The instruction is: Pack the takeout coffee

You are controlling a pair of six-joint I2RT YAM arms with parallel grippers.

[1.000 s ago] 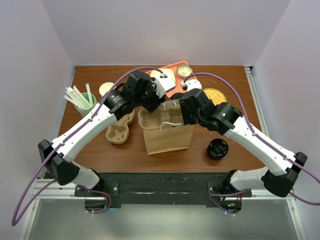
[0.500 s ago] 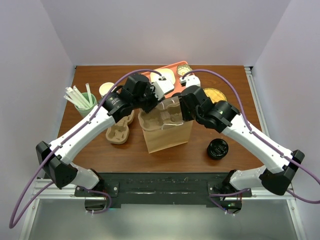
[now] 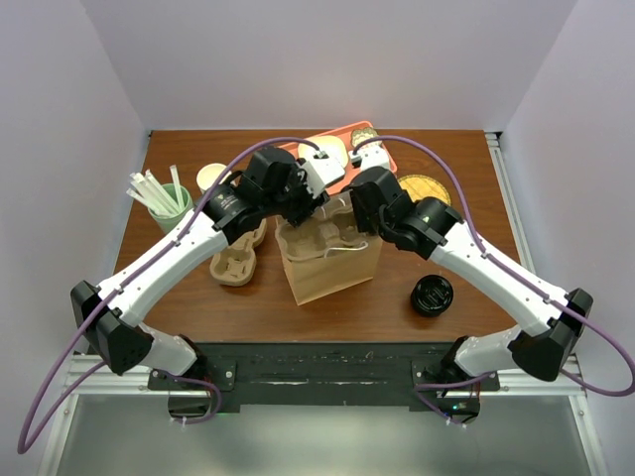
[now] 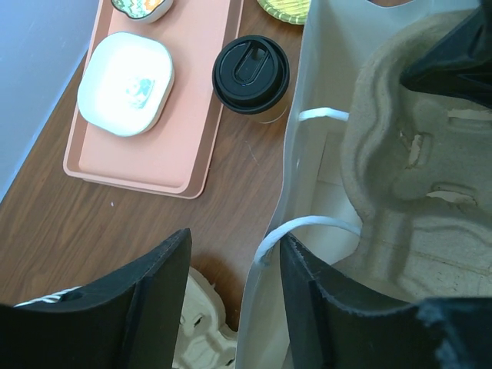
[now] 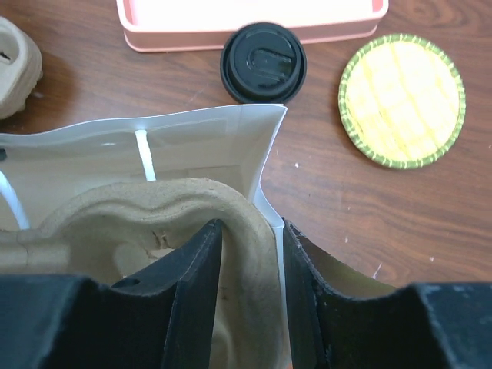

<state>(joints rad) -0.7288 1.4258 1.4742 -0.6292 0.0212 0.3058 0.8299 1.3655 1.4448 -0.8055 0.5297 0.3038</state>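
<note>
While the pulp carrier (image 3: 317, 236) sits partly down in the brown bag (image 3: 332, 278), top view has both arms meeting over the bag mouth: L gripper (image 3: 300, 210) at its left rim, R gripper (image 3: 359, 220) at its right. Coffee is hidden behind them here.

L wrist view: takeout coffee (image 4: 250, 73) stands upright on the table (image 4: 77, 223), outside the bag, just beside the pink tray (image 4: 196, 131). L fingers (image 4: 154, 307) are parted w/ the bag's wall edge and white handle (image 4: 307, 225) btw them; nothing pinched.

R wrist view: R jaws are part open around the carrier's rim, bag's side wall prob. btw them too. Coffee (image 5: 264, 63) sits beyond the bag, near the tray.

Judgement: carrier should go down level & seat flat. L should spread the mouth wide and keep the handle clear, so R can back off w/o tipping the bag.
</note>
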